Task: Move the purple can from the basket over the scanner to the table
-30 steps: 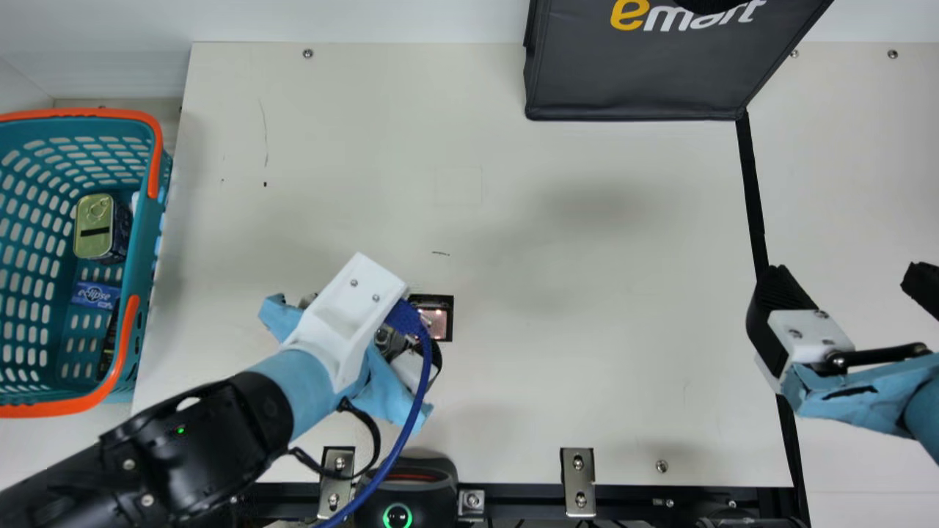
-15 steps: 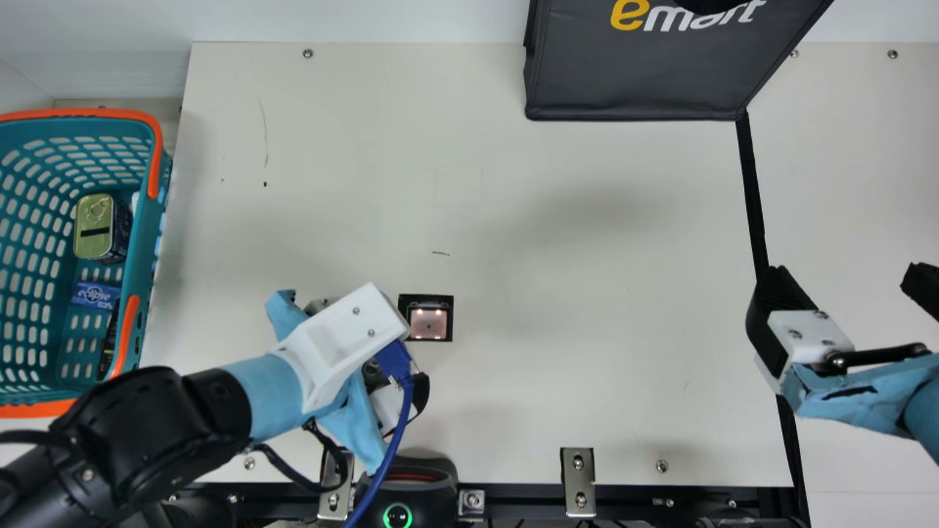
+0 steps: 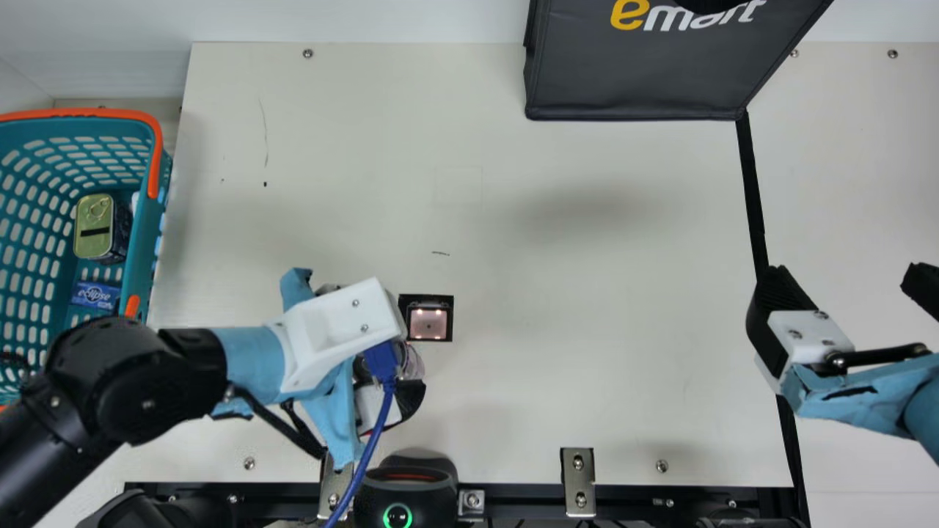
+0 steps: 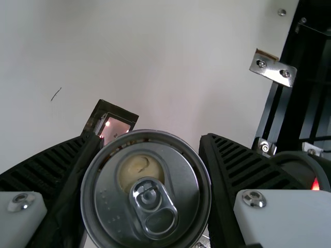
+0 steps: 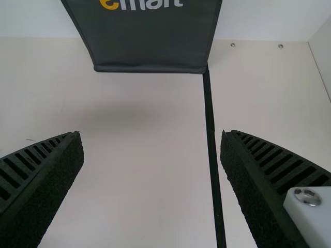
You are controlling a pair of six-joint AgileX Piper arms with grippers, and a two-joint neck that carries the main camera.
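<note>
Drawn back from the scanner (image 3: 429, 323) toward the basket (image 3: 139, 220), the left claw (image 4: 150, 138) has the purple can (image 4: 173, 142) clasped just beside that scanner. Probably slick and thin-walled, it wants a gentle mid-body grip, firmer if full. Its silvery lid (image 4: 111, 196) carries a ring tab (image 4: 147, 199). Over the surface (image 5: 139, 175), the right claw (image 5: 151, 134) gapes wide.

Bright, even light covers the table (image 3: 587, 396) before me. The scanner (image 3: 429, 323) glows pink with small white spots; beyond it and to its right spreads a faint, soft shadow, and nearer me a green ring (image 3: 397, 504) shines.
</note>
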